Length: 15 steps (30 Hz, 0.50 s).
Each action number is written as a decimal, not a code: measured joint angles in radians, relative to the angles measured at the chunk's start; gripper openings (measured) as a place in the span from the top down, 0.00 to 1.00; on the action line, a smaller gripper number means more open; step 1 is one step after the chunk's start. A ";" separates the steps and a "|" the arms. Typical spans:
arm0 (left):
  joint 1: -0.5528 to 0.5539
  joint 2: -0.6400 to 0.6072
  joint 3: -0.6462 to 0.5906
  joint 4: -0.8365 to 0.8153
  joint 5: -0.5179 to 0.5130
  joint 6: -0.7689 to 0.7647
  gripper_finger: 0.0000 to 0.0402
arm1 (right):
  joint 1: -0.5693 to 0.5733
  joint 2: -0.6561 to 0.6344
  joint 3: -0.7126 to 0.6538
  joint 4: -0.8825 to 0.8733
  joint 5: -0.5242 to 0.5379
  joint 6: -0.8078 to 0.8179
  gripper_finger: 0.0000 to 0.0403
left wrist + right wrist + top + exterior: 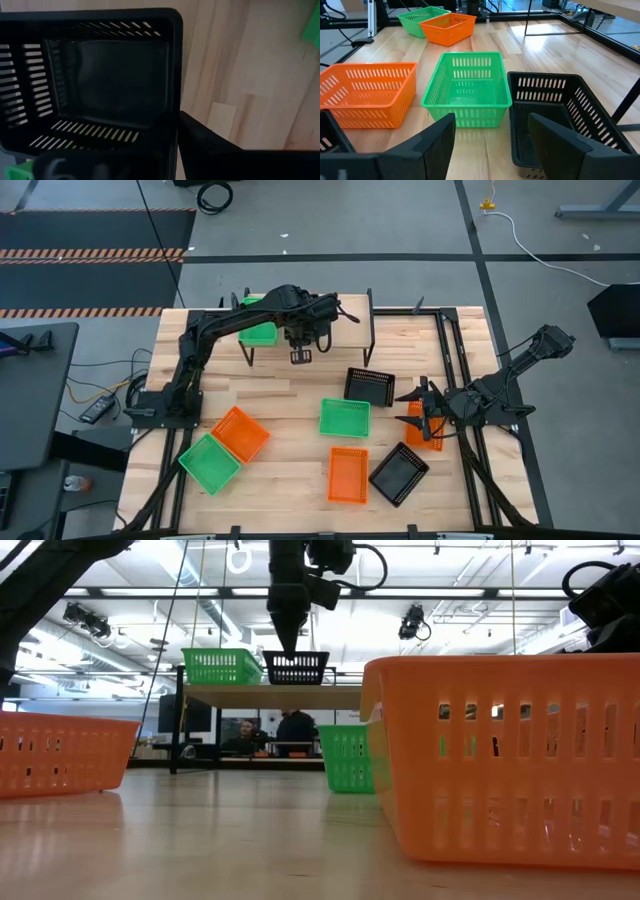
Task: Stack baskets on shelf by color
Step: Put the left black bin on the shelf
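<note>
The left end effector (300, 352) is pinching the rim of a black basket (296, 667), holding it over the shelf (270, 695), just beside a green basket (221, 665) sitting there. The right end effector (421, 409) is hovering with fingers spread above the desk (290, 405), near an orange basket (420, 425). The remaining baskets are lying scattered across the desk: a green one (344, 418), a black one (369, 386) and others.

Baskets, part sorted on the shelf (390, 312)
Green basket (259, 332) and black basket (296, 667) sit upright on it; seven others lie scattered below.
</note>
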 joint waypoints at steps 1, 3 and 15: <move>0.000 0.000 0.000 0.005 0.000 -0.001 0.89 | 0.000 0.000 0.000 0.000 0.000 0.000 0.36; 0.000 0.000 0.000 0.015 0.000 0.000 0.87 | 0.000 0.000 0.000 0.000 0.000 0.000 0.36; -0.009 0.000 0.000 0.028 -0.008 0.031 0.77 | 0.000 0.000 0.000 0.000 0.000 0.000 0.36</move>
